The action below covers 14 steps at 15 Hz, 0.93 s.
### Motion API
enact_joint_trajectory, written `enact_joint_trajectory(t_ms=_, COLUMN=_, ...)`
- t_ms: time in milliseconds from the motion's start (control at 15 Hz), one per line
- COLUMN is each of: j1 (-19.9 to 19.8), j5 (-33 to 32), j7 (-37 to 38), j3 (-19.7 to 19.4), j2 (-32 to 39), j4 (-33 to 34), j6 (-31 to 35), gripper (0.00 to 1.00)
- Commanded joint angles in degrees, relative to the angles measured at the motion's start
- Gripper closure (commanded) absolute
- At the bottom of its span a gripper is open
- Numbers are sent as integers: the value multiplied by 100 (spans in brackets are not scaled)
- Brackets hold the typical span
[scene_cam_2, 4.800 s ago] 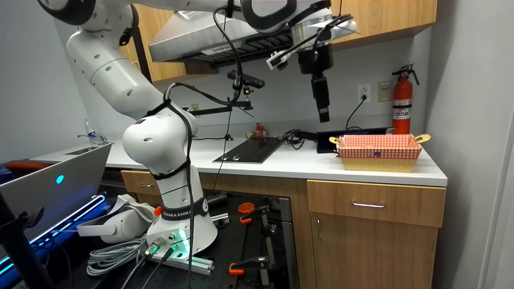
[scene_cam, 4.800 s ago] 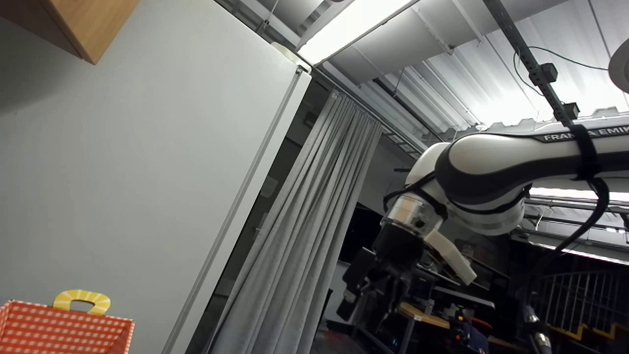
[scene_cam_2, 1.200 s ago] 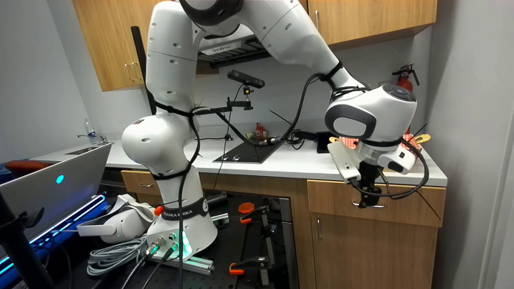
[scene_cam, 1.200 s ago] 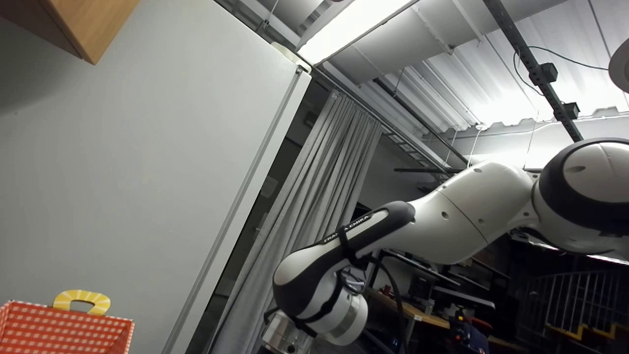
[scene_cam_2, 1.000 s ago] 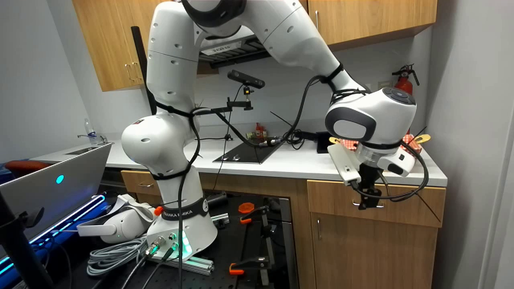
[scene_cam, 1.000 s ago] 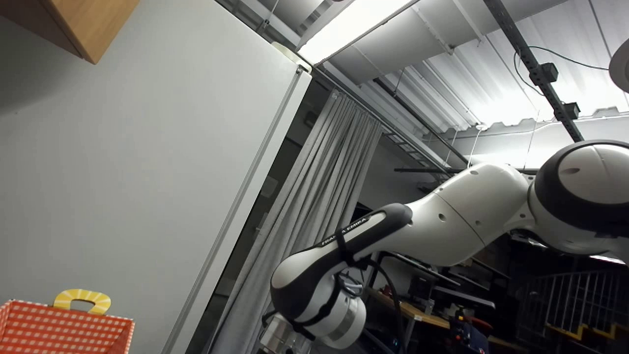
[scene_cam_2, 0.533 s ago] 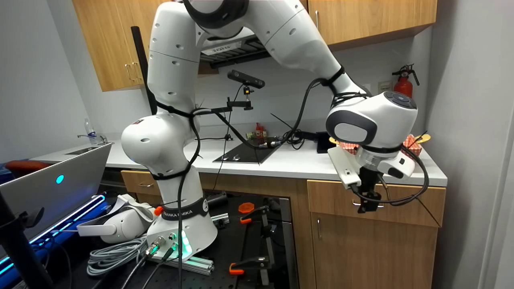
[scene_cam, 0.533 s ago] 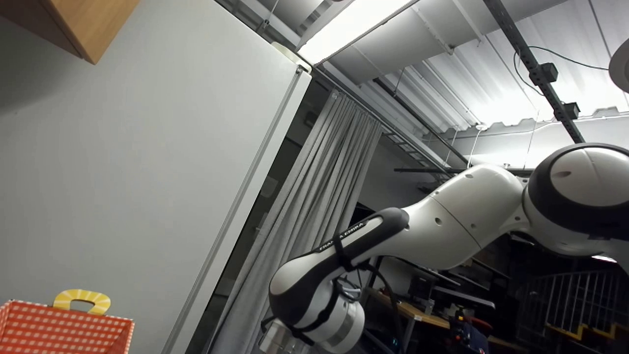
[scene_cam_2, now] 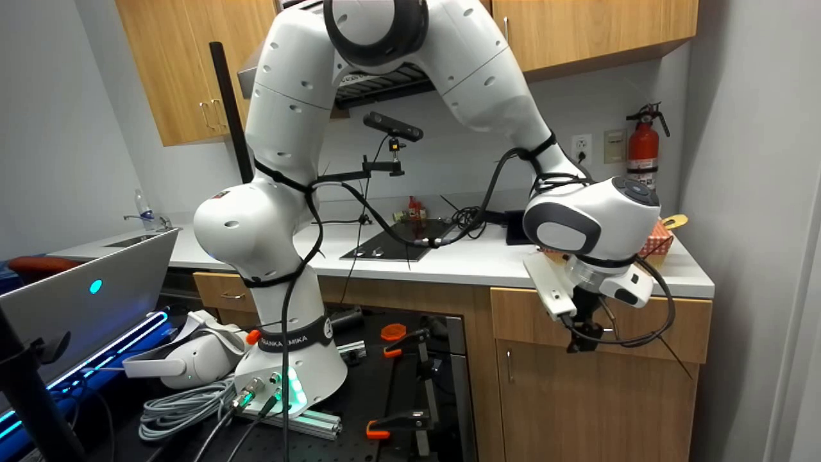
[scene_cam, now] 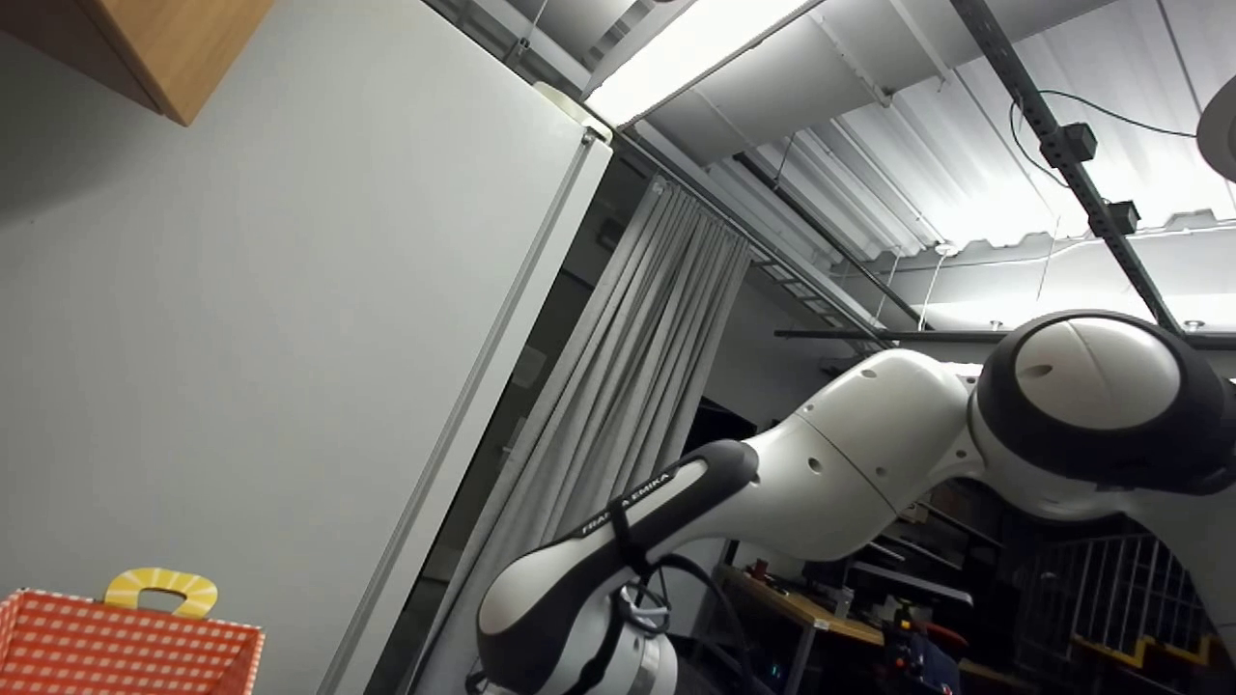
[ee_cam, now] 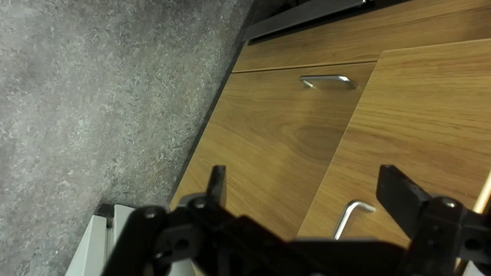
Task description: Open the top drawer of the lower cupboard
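The top drawer [scene_cam_2: 667,321] of the lower cupboard is a shut wooden front under the white counter. It fills the right of the wrist view [ee_cam: 422,126]. Its silver bar handle [ee_cam: 343,220] shows between my fingers, nearer the right one, its lower part hidden by the gripper body. In an exterior view my gripper hides the handle. My gripper [ee_cam: 303,180] is open and empty; no contact with the handle shows. In an exterior view it points down in front of the drawer's lower edge [scene_cam_2: 582,343]. It is out of frame in the remaining exterior view.
Below the drawer is a cupboard door [scene_cam_2: 596,410] with an upright handle [scene_cam_2: 510,366]. A red-checked basket [scene_cam_2: 657,244] stands on the counter [scene_cam_2: 474,266], behind the wrist. A wall [scene_cam_2: 750,256] rises at the right. Orange-tipped clamps [scene_cam_2: 404,422] sit on the black table.
Earlier the arm was high above the counter; it has come down in front of the drawer. Over the last second the gripper has sunk a little lower. The drawer has not moved.
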Motion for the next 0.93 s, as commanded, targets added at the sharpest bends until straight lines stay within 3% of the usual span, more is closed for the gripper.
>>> enact_joint_trajectory(t_ms=0, j1=-200, j5=113, j7=-286, j3=412, j2=328, j4=308, j6=452, gripper=0)
enact_joint_trajectory(t_ms=400, j1=-335, j5=48, j7=-397, j3=944, j2=753, j4=522, j6=1349, gripper=0)
enact_joint_trajectory(t_ms=867, j1=-704, j5=-193, j7=-279, j3=1285, j2=1107, j4=629, j6=2069, gripper=0)
